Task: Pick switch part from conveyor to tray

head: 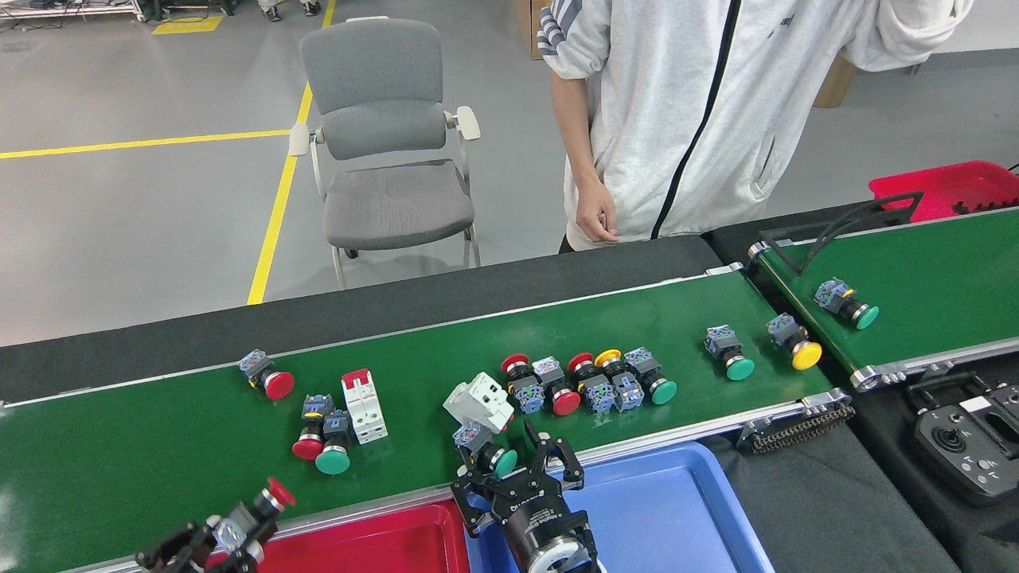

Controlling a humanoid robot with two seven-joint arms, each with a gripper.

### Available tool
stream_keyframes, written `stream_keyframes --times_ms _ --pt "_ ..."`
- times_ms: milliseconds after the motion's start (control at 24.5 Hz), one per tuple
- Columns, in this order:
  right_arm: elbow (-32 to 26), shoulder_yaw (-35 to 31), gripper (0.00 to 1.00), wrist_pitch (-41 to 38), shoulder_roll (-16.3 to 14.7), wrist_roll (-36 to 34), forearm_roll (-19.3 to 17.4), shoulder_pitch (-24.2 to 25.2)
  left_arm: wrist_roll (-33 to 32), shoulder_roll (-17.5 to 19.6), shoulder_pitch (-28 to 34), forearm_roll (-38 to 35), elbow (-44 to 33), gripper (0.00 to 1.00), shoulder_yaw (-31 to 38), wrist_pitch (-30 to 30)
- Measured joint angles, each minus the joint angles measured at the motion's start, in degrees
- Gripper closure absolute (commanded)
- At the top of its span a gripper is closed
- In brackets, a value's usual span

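The conveyor [159,465] carries several push-button switch parts. My left gripper [211,545], at the bottom left, is shut on a red-capped switch part [267,503]. It holds the part above the belt's near rail, beside the red tray [374,545]. My right gripper [513,465] stands open at the belt's near edge, over the blue tray [669,509]. Its fingers are next to a green-capped switch part [487,455]. I cannot tell whether they touch it.
On the belt lie a red switch [268,380], a red and green pair [322,447], two white breakers [364,406], a cluster of switches [593,382] and two single ones [728,354]. A person [685,119] stands behind. An angled belt [939,286] and a controller [967,442] are at the right.
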Motion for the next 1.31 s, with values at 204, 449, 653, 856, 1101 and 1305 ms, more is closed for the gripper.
stream_keyframes --times_ms 204,449,653,856,1101,1305 --pt "-0.08 0.27 0.99 -0.64 -0.03 0.82 0.03 -0.18 -1.34 -6.57 0.00 -0.01 -1.20 0.00 0.49 -0.11" --pt "-2.85 0.24 0.99 -1.78 -1.22 1.13 -0.06 -0.16 -1.49 -11.95 0.24 -0.02 -1.94 0.00 9.61 8.37" --pt "-10.56 0.62 0.99 -10.77 -2.85 1.06 -0.03 1.96 -1.63 -12.52 1.28 -0.04 -1.94 0.00 15.70 14.59" --pt "-13.28 4.81 0.08 -24.53 -5.55 1.04 0.01 4.05 -2.16 -12.66 -1.58 -1.46 -1.95 0.00 14.62 15.70" --pt "-13.29 5.12 0.02 -29.21 -5.85 1.02 0.03 5.80 -2.32 -13.21 -4.83 -7.15 -1.97 0.00 12.47 16.07" --pt "-14.74 1.38 0.03 -25.82 -5.80 1.02 0.01 7.27 -5.01 -13.21 -8.94 -11.38 -1.75 0.00 8.40 17.14"
